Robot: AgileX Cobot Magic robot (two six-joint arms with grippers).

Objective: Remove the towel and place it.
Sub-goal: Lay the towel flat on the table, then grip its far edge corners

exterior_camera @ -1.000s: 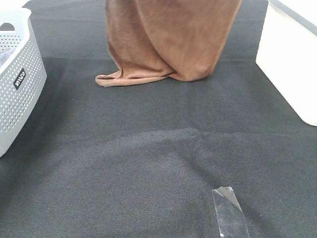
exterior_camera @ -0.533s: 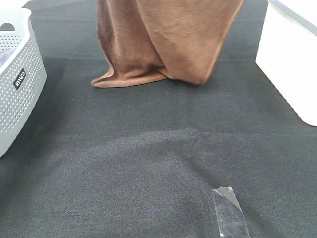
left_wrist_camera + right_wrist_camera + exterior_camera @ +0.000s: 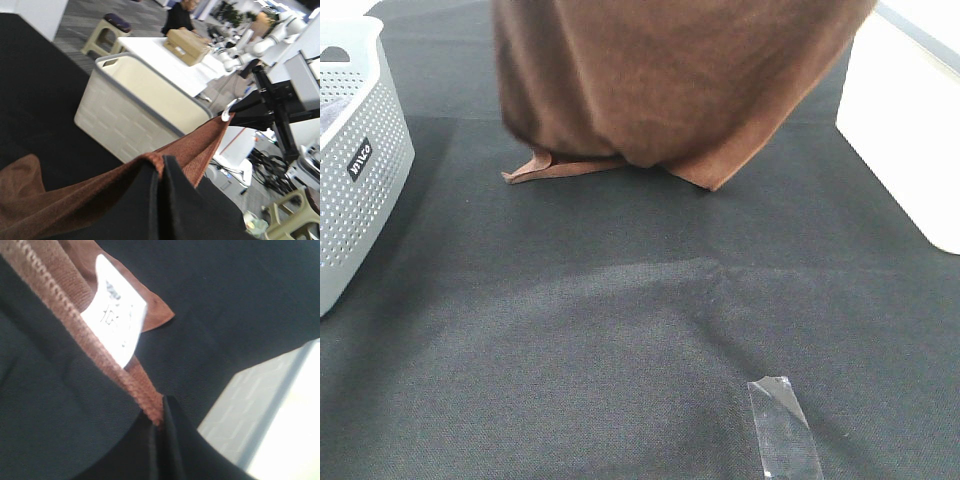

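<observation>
The brown towel (image 3: 670, 80) hangs down from above the far middle of the table, spread wide, and its top runs out of the exterior high view. One lower corner (image 3: 535, 168) still lies on the black tablecloth. Neither gripper shows in the exterior view. In the left wrist view my left gripper (image 3: 159, 167) is shut on the towel's hem (image 3: 200, 150). My right gripper (image 3: 160, 415) is likewise shut on the stitched hem (image 3: 75, 335), beside the white label (image 3: 117, 322).
A grey perforated basket (image 3: 355, 170) stands at the left edge. A cream bin (image 3: 905, 130) stands at the right, also seen as the bin (image 3: 135, 110) in the left wrist view. A strip of clear tape (image 3: 782, 425) lies on the black tablecloth (image 3: 620, 330) near the front.
The hanging towel has spread wider and swung nearer the camera. Its right lower edge has come nearer too, while the left corner still trails on the cloth.
</observation>
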